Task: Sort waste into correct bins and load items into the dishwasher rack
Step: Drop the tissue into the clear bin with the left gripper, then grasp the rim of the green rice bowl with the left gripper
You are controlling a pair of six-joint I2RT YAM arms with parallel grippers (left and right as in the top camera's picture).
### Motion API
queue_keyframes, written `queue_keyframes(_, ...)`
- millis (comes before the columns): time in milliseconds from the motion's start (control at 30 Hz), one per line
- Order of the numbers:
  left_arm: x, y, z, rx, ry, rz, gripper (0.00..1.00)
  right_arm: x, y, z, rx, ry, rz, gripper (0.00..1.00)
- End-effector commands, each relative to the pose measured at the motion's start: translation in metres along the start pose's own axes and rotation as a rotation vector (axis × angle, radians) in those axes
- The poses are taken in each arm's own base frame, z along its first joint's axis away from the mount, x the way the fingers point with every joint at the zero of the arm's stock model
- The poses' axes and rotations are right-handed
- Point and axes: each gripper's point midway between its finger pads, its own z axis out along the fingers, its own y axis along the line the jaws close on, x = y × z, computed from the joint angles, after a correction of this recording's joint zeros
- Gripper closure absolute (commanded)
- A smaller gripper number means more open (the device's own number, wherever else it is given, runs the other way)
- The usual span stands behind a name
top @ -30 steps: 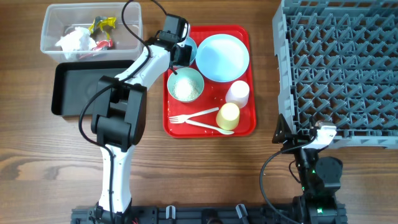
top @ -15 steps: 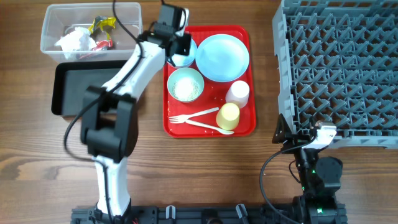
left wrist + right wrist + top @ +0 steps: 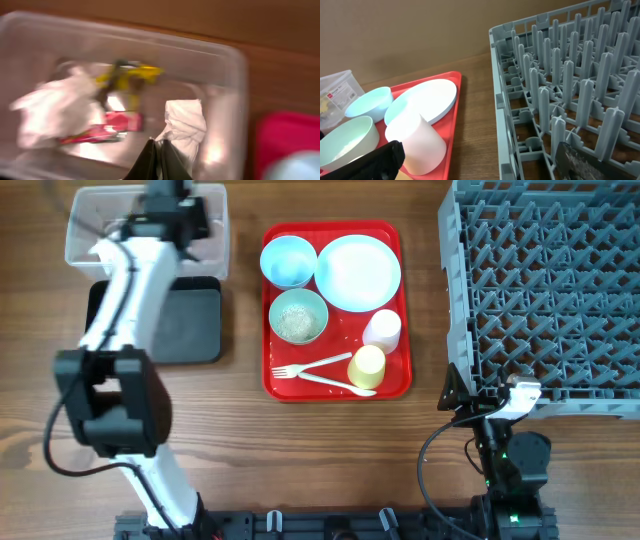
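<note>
From overhead, we see the left arm [image 3: 125, 290] stretched to 11 o'clock over the clear translucent plastic tub [image 3: 72, 242], with the shallow matte black tub [image 3: 195, 330] just below it at 9 o'clock. The flat red tray [image 3: 335, 345] lies mid-table. It carries an empty small pale-blue bowl [image 3: 288, 260] at its 11 o'clock and the larger pale-blue plate [image 3: 358, 272] at 1 o'clock. A second pale-blue bowl [image 3: 274, 315] at 9 o'clock holds white rice-like grains [image 3: 298, 320]. The pinkish-white cup [image 3: 382, 330] stands at 3 o'clock, the yellow cup [image 3: 367, 366] at 5 o'clock, and the white plastic fork [image 3: 300, 368] and white plastic spoon [image 3: 330, 384] lie at 6 o'clock. The large grey-blue pegged dishwasher rack [image 3: 545, 290] fills 2 o'clock. In the blurred left wrist view, the left gripper [image 3: 157, 150] hangs above the clear tub, its jaws pressed together on the lower edge of a small crumpled white tissue [image 3: 185, 125]. A bigger white tissue wad [image 3: 47, 117] and a red crinkled wrapper [image 3: 107, 127] lie at 9 o'clock of it, and a yellow crinkled wrapper [image 3: 131, 75] lies at 11 o'clock. In the right wrist view, the right gripper [image 3: 477, 160] sits with its jaws spread wide and holds nothing, beside the rack's near corner, with the tray at 9 o'clock.
</note>
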Motion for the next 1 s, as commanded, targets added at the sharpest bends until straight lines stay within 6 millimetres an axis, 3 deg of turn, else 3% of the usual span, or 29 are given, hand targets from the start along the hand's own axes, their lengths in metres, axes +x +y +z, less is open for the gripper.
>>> queue_keyframes(0, 0.002, 0.066, 0.021, -0.073, 0.013, -0.2, 0.94, 0.002, 0.003, 0.0, -0.015, 0.01, 0.011, 0.0)
queue_keyframes(33, 0.003, 0.074, 0.026, -0.053, 0.021, -0.22, 0.82, 0.002, 0.003, 0.0, -0.015, 0.01, 0.011, 0.0)
queue_keyframes(67, 0.004, 0.08, 0.029, -0.033, 0.026, -0.236, 0.62, 0.002, 0.003, 0.0, -0.015, 0.01, 0.011, 0.0)
queue_keyframes(100, 0.005, 0.084, 0.031, -0.017, 0.03, -0.248, 0.32, 0.002, 0.003, 0.0, -0.015, 0.01, 0.011, 0.0)
queue_keyframes(133, 0.005, 0.088, 0.031, 0.002, 0.033, -0.259, 0.15, 0.002, 0.003, 0.0, -0.015, 0.01, 0.012, 0.0)
queue_keyframes(200, 0.004, 0.091, 0.031, 0.019, 0.034, -0.269, 0.02, 0.002, 0.003, 0.0, -0.015, 0.01, 0.028, 0.0)
queue_keyframes(267, 0.005, 0.087, 0.031, 0.031, 0.04, -0.265, 0.0, 0.002, 0.003, 0.0, -0.015, 0.01, 0.037, 0.0)
queue_keyframes(367, 0.01, 0.057, 0.026, 0.139, 0.074, -0.238, 0.0, 0.002, 0.003, 0.0, -0.015, 0.01, 0.037, 0.0)
queue_keyframes(533, 0.005, -0.014, -0.028, 0.326, 0.098, -0.134, 0.0, 0.002, 0.003, 0.0, -0.015, 0.01, 0.037, 0.0)
queue_keyframes(633, 0.015, -0.053, -0.056, 0.379, 0.126, -0.044, 0.01, 0.002, 0.003, 0.0, -0.015, 0.01, 0.037, 0.0)
queue_keyframes(767, 0.059, -0.115, -0.08, 0.443, 0.241, 0.114, 0.03, 0.002, 0.003, 0.0, -0.015, 0.01, 0.037, 0.0)
queue_keyframes(867, 0.114, -0.154, -0.107, 0.46, 0.41, 0.201, 0.17, 0.002, 0.003, 0.0, -0.015, 0.01, 0.037, 0.0)
queue_keyframes(967, 0.144, -0.175, -0.127, 0.474, 0.493, 0.256, 0.17, 0.002, 0.003, 0.0, -0.015, 0.01, 0.037, 0.0)
